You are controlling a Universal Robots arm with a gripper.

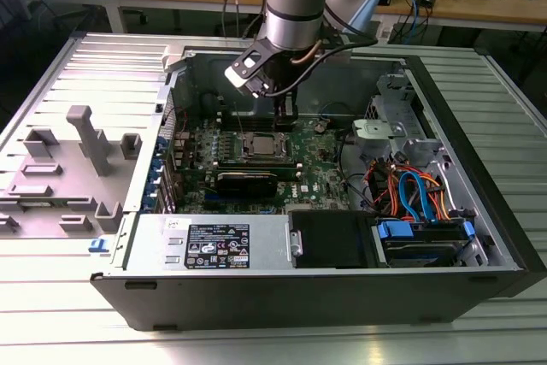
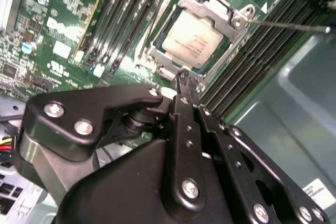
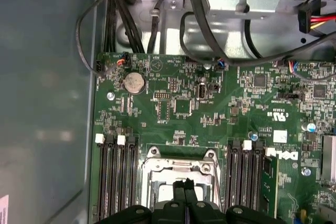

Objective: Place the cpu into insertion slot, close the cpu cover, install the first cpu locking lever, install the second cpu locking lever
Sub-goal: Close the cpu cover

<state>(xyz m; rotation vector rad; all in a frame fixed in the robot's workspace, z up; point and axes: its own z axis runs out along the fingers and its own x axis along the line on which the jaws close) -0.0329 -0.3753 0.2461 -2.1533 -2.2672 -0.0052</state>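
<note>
Close over the insertion slot [image 2: 157, 60], in the middle of the bumpy green board [image 3: 210, 114], the black metal claw [image 2: 184, 77] hangs with its two thin tips pressed tight together, and it holds nothing. The cpu [image 2: 191, 40], a flat square with a dull silver-grey top, lies in the slot, and the thin shiny cpu cover [image 2: 210, 8] sits around it like a picture frame. Long black ridged slots [image 2: 126, 19] run on both sides, and a thin metal rod [image 2: 289, 24] sticks out past one corner.
</note>
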